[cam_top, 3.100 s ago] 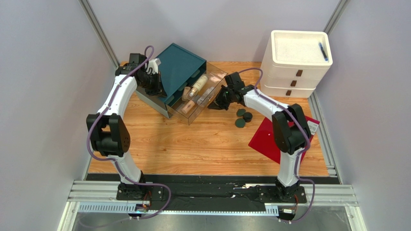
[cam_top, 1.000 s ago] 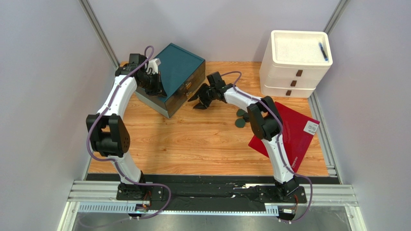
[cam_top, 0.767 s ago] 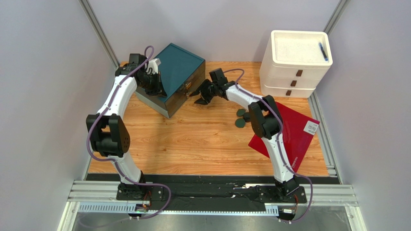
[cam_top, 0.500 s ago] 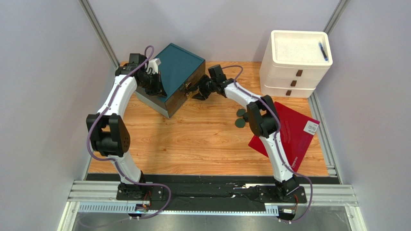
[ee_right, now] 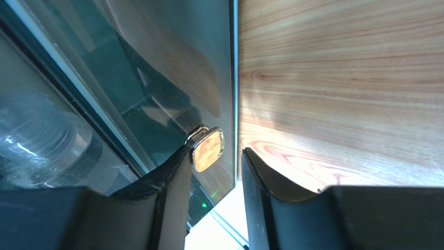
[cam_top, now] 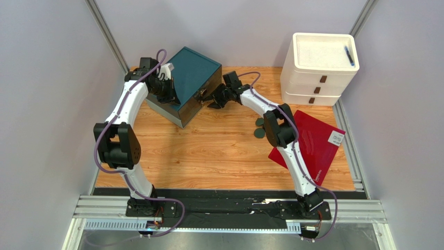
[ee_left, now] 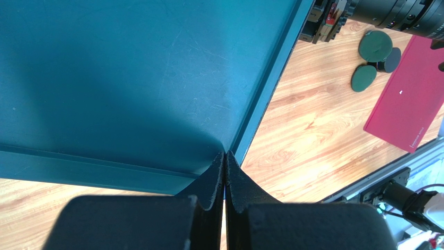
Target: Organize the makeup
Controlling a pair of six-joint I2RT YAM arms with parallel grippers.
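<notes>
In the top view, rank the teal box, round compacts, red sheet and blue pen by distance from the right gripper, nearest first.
From the right gripper:
1. teal box, right beside it, at the far left.
2. round compacts, mid-table, to the right.
3. red sheet, near right.
4. blue pen, atop the white drawers, far right corner.

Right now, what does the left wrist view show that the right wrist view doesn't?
Only the left wrist view: three dark compacts lying on the wooden table beside the red sheet, and the left claw shut at the teal organizer's edge. Only the right wrist view: the gold knob on the clear drawer front, sitting between the fingers of the open right claw. Both: the teal organizer and bare wood of the table.
</notes>
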